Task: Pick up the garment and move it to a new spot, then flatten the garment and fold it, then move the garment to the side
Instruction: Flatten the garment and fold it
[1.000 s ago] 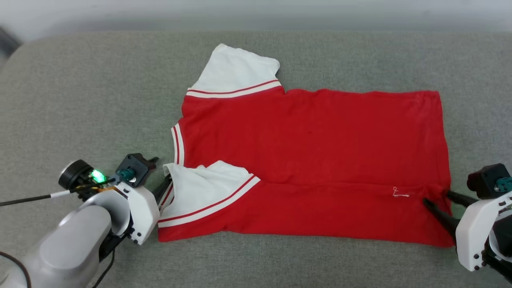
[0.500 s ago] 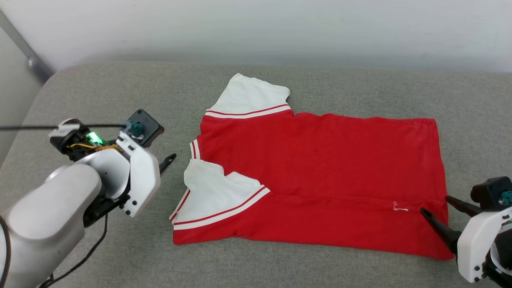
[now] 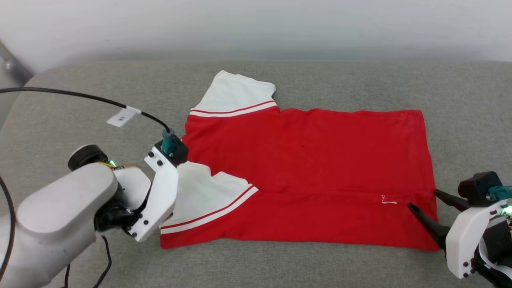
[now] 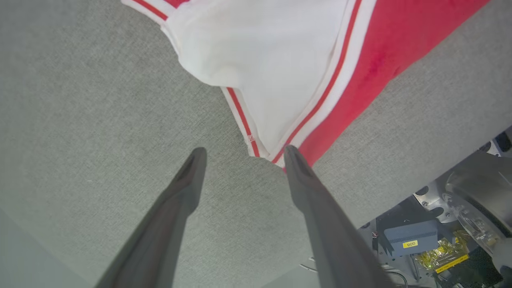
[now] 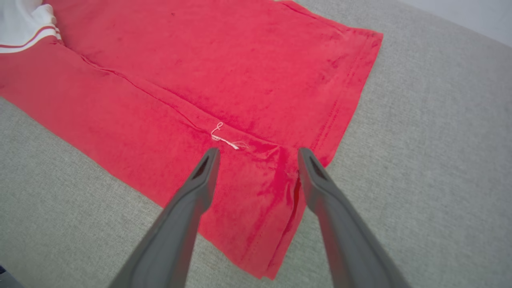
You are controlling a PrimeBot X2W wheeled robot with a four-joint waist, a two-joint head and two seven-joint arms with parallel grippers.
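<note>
Head view: garment (image 3: 312, 152) folded along its near edge. Our left tool (image 4: 244, 154), right tool (image 5: 258, 154) both spread, empty. We risk snagging sleeve (image 4: 256, 60), undoing fold.

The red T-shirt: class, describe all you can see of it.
The red short-sleeved knit T-shirt lies flat on the grey cushion, collar to the robot's left. Its white sleeves carry red stripe trim. Its near edge is folded over; a white thread lies by the fold. The left pincer and right pincer stand open at its near corners.
</note>
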